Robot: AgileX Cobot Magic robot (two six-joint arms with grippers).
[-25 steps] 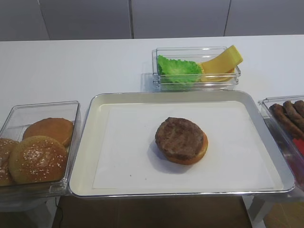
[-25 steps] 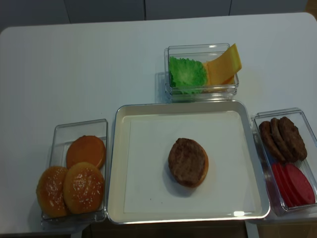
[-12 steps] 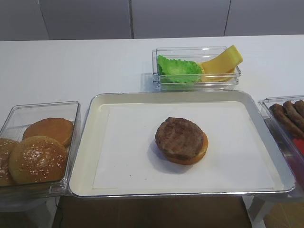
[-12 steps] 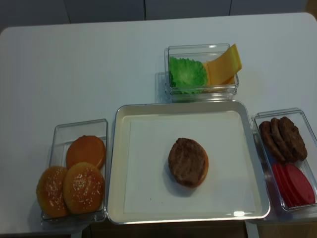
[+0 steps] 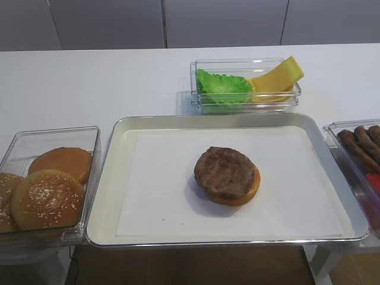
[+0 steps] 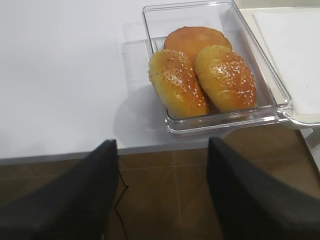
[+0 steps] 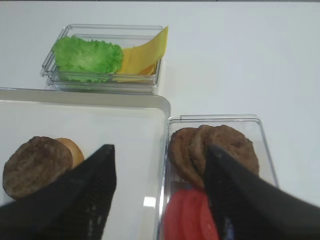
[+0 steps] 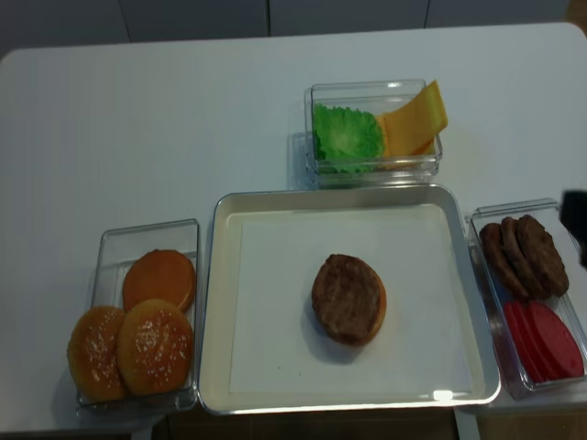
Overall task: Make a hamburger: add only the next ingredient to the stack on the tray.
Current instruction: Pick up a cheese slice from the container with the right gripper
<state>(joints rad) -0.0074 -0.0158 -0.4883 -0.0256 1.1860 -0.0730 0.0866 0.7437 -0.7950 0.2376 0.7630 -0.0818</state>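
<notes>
Item: cheese slice (image 8: 415, 120), propped in the clear box (image 8: 373, 163) beside the lettuce (image 8: 347, 135), at the far side of the counter (image 8: 165, 137); untouched
Item: stack (image 8: 348, 299), patty on bun half, mid tray (image 8: 216, 302); unchanged, no cheese on it
Change: right gripper (image 7: 160, 192) now edging into the overhead view at the right margin, absent a second ago; jaws spread wide, nothing between them; poised over the patty and tomato box; reach toward the cheese likely starting
Item: left gripper (image 6: 162, 192), jaws apart, empty, off the counter's near edge
</notes>
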